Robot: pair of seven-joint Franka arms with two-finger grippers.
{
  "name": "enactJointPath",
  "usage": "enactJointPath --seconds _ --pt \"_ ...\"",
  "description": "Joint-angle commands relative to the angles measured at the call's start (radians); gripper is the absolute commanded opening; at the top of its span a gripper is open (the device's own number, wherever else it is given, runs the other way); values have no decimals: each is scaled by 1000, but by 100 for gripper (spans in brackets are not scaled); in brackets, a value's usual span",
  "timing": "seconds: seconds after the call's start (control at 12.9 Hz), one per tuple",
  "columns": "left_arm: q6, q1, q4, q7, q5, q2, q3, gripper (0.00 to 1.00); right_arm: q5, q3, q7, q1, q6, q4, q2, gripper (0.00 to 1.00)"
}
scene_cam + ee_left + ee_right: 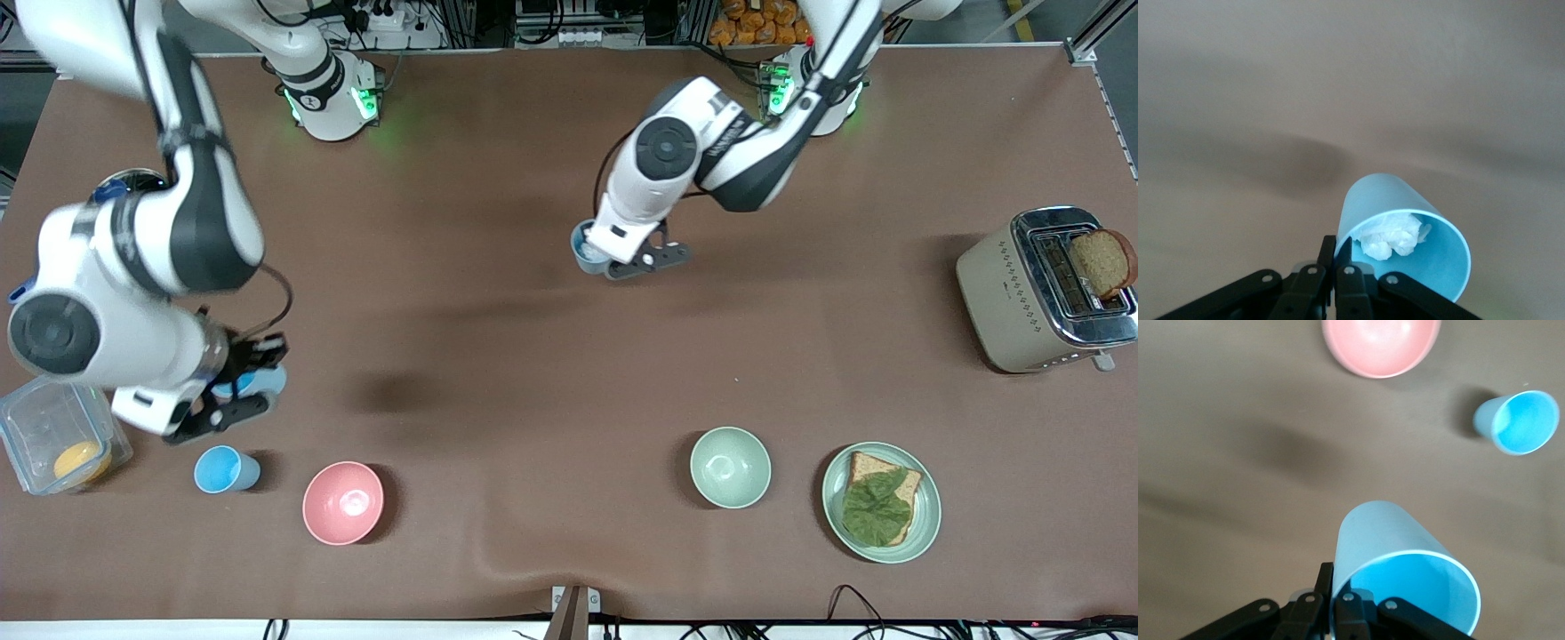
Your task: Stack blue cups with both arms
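Note:
My left gripper [612,258] hangs over the middle of the table, shut on the rim of a light-blue cup [585,247]. In the left wrist view this cup [1391,200] holds a crumpled white wad [1391,237], and the left gripper [1337,250] pinches its wall. My right gripper [233,396], over the right arm's end of the table, is shut on the rim of a second blue cup [265,382]; that cup [1385,533] is empty in the right gripper [1333,577]. A third blue cup [227,469] [1518,421] stands upright on the table beside the pink bowl.
A pink bowl [342,502] [1381,343] and a pale green bowl [730,467] sit near the front camera. A green plate [925,524] carries bread with a leaf. A toaster [1005,293] stands at the left arm's end, a clear lidded box [36,418] at the right arm's end.

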Motion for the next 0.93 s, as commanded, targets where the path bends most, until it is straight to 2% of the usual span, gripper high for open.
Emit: enactJointPath --seconds 0.0,0.23,0.46,0.54,0.62,0.85 --pt "109 -77 13 -109 73 99 13 0 38 -12 28 64 -151 122 -16 0" --pt "186 -99 21 -188 173 184 12 0 37 -13 28 118 -157 152 -14 0" --pt "205 -102 19 -225 179 193 13 0 38 -12 19 127 -153 155 -14 0" --pt "203 -96 19 -223 179 189 13 87 38 -12 19 129 -151 155 -14 0" --pt "195 -93 18 -223 181 167 13 100 38 -12 23 136 -142 155 -14 0" --pt "35 -35 24 -208 181 -2 12 100 37 -15 81 190 -133 152 -13 0"
